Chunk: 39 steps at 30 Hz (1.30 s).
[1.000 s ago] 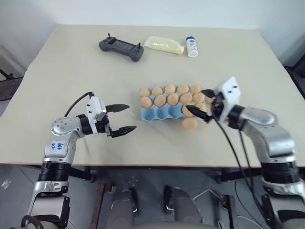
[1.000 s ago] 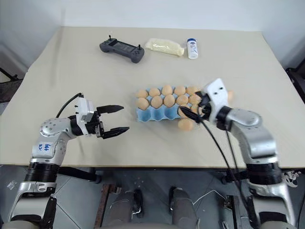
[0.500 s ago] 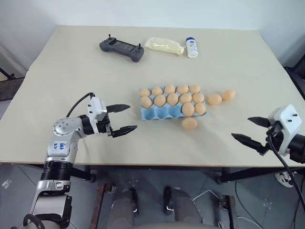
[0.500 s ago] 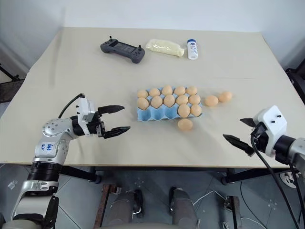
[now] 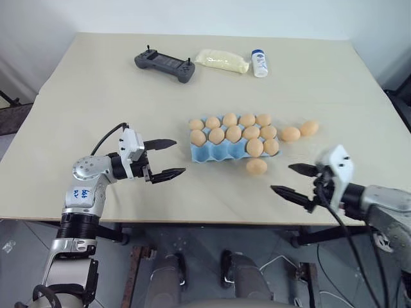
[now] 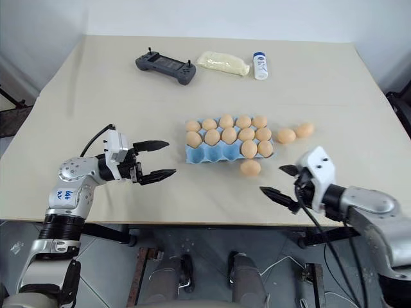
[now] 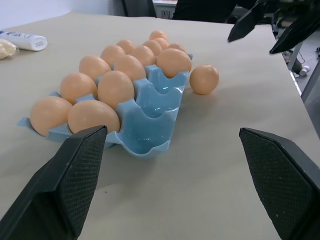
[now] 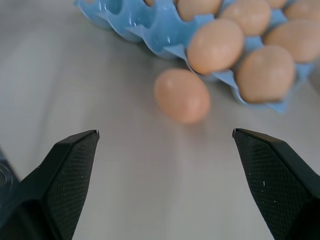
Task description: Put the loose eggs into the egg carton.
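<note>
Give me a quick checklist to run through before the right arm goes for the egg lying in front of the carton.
1. Right end effector open and empty: ok.
2. Nearest loose egg on the table in front of the egg carton, apart from it: ok.
3. That egg lined up between the right fingers in the right wrist view: ok.
4. Free cups in the carton's front row: ok.
5. Left end effector open, off to the carton's left side, out of the way: ok.
6. Two more loose eggs to the carton's right, untouched: ok.
</note>
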Motion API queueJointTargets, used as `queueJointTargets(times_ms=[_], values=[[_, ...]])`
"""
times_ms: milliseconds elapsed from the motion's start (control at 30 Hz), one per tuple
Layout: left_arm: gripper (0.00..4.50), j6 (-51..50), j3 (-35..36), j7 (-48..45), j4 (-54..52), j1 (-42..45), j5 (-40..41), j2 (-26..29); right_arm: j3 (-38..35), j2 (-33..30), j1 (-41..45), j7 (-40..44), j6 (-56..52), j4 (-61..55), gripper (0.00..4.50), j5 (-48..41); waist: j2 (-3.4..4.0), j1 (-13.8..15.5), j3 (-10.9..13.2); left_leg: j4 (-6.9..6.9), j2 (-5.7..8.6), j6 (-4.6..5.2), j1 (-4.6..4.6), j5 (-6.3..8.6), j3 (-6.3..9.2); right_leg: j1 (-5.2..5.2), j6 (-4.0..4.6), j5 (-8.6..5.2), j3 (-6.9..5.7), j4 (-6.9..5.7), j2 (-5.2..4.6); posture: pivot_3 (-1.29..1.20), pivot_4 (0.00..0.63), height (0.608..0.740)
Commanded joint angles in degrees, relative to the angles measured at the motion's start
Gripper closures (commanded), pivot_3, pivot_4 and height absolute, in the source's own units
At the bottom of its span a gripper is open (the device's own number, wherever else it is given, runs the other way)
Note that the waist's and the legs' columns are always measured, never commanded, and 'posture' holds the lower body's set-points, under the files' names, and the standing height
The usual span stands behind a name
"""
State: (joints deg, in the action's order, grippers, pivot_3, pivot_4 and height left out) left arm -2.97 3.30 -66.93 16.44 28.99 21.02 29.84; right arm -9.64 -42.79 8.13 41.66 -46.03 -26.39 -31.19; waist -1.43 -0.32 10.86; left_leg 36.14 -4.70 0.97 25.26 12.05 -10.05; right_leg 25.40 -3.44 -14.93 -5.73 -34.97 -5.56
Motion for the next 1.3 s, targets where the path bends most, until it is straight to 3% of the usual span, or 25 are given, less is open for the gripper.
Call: queueJointTargets(times_ms=[33, 300, 700, 800, 967, 1133, 1300], values=[[0.00, 0.1, 0.4, -0.2, -2.2, -0.3, 0.9, 0.5, 4.9, 2.8, 3.4, -1.9, 2.6, 3.5, 0.02, 3.2, 0.00, 0.0, 0.0, 0.00, 0.00, 0.00, 0.00, 0.00, 0.00, 0.00, 0.00, 0.00, 0.00, 0.00, 0.00, 0.00, 0.150, 0.740], [0.00, -1.4, 2.3, 1.5, -7.1, -4.1, 1.7, 2.0, 11.1, 6.8, 9.3, -0.7, 8.1, 12.2, 0.02, 7.8, 0.00, 0.0, 0.0, -0.01, 0.00, 0.00, 0.03, 0.00, -0.01, 0.03, -0.07, 0.04, -0.03, -0.02, -0.01, 0.00, 0.150, 0.740], [0.00, -2.4, 2.6, 3.8, -10.3, -6.6, 2.6, 2.3, 13.7, 9.7, 12.1, 0.8, 10.8, 17.7, 0.02, 10.0, 0.00, 0.0, 0.0, -0.01, -0.03, 0.00, 0.02, 0.00, -0.02, 0.05, -0.07, 0.04, -0.02, -0.08, -0.01, 0.00, 0.150, 0.740], [0.00, -2.3, 2.5, 4.0, -10.2, -6.4, 2.6, 2.2, 13.4, 10.0, 11.8, 1.0, 11.4, 17.4, 0.62, 9.9, 0.00, 0.0, 0.0, 0.00, -0.02, -0.01, 0.02, 0.00, -0.02, 0.04, -0.08, 0.05, -0.02, -0.09, -0.01, 0.00, 0.150, 0.740], [0.00, -2.2, 2.3, 4.0, -9.8, -6.1, 2.6, 2.0, 11.1, 8.7, 11.0, 1.2, 9.4, 13.2, 2.22, 8.3, 0.00, 0.0, 0.0, 0.00, -0.03, -0.01, 0.02, 0.00, -0.02, 0.05, -0.08, 0.05, -0.02, -0.10, -0.02, 0.00, 0.150, 0.740], [0.00, -2.1, 2.2, 3.7, -9.5, -6.0, 2.7, 2.0, 7.5, 7.4, 11.4, 0.5, 5.0, 5.4, 2.34, 4.2, 0.00, 0.0, 0.0, -0.02, -0.04, -0.01, 0.02, 0.00, -0.02, 0.06, -0.07, 0.04, -0.02, -0.10, -0.03, 0.00, 0.150, 0.740], [0.00, -1.9, 1.9, 3.6, -8.1, -4.9, 2.5, 1.6, 7.7, 9.7, 18.1, -2.3, 5.3, 6.7, 2.35, 4.6, 0.00, -0.2, 0.0, 0.00, -0.08, -0.02, 0.01, 0.00, -0.03, 0.06, -0.02, 0.07, -0.01, -0.10, -0.02, 0.00, 0.150, 0.740]])
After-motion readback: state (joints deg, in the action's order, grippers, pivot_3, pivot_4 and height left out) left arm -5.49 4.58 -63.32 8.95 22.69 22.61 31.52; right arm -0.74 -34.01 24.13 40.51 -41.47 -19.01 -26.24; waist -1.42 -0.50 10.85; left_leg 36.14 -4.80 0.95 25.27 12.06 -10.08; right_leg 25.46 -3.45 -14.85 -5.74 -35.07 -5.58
